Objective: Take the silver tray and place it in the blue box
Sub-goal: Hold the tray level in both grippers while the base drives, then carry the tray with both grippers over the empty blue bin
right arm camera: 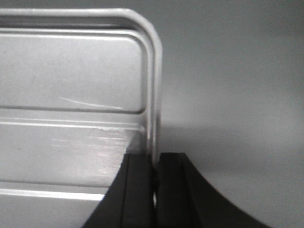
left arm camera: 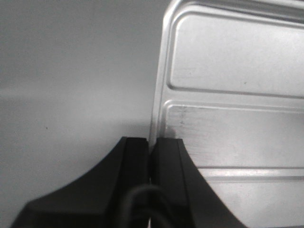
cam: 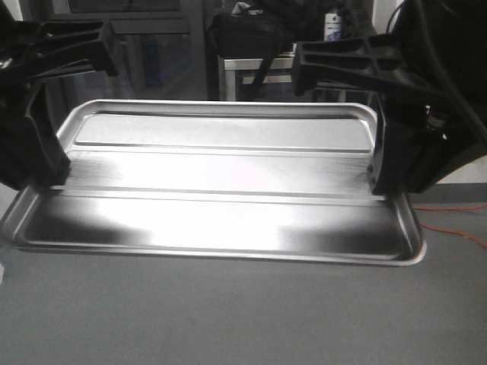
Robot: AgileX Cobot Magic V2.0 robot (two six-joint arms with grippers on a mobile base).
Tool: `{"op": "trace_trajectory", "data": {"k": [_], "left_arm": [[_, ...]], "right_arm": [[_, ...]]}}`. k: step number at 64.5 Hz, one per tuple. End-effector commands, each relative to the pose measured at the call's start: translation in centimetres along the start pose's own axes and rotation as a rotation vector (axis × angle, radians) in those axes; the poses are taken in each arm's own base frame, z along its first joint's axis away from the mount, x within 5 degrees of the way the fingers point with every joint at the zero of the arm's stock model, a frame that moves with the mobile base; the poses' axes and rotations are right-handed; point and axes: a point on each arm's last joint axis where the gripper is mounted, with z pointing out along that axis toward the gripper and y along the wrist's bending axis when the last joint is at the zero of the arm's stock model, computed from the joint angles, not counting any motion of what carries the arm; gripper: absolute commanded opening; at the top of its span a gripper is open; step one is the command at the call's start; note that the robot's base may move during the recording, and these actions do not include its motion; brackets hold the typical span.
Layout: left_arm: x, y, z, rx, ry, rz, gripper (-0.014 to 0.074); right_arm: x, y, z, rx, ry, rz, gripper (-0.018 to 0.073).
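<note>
Lowest thing in the front view is a plain grey floor (cam: 228,319) filling the whole bottom of the frame. Above it the silver tray (cam: 228,190) stretches across nearly the full width of the picture. It's shallow, with rounded corners, a raised rim and a stepped centre with long straight ridges running side to side. There's a lot of glare off the middle. Its near edge is held up above the floor and the far edge looks higher in the frame, and it's lifted clear, not resting there.

The left fingers (cam: 46,152) come down on the tray's short edge at the left of the frame, and the right fingers (cam: 388,160) do the same at the right. So it's held at both ends.

The left wrist view shows it better. The black left fingers (left arm camera: 135,156) are at the bottom of the frame, squeezed to a thin gap with the tray's rim (left arm camera: 159,95) running straight up from between them. Grey surface is on the left and tray on the right. The right wrist view is the mirror of that, with the right fingers (right arm camera: 140,175) pinched narrow on the rim just below the rounded corner (right arm camera: 142,28).

At the top centre of the front view there's a black bag (cam: 243,34) on a metal stand (cam: 228,76) and a bottle (cam: 332,26) beside it. An orange cable (cam: 456,228) trails along the right edge.
</note>
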Motion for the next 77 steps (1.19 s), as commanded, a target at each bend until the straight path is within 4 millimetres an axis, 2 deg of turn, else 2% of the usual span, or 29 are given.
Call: {"op": "trace_trajectory", "data": {"k": [1, 43, 77], "left_arm": [[-0.9, 0.1, -1.2, 0.004, -0.057, -0.004, -0.0104], [-0.9, 0.1, -1.2, 0.004, -0.057, -0.004, -0.0104], [-0.9, 0.1, -1.2, 0.004, -0.057, -0.004, -0.0104]], "right_arm": [[-0.8, -0.6, -1.2, 0.028, -0.052, -0.022, 0.0049], [-0.8, -0.7, -1.2, 0.036, -0.048, -0.022, 0.0049], [-0.3, -1.6, -1.3, 0.138, 0.002, -0.019, 0.0049]]}}
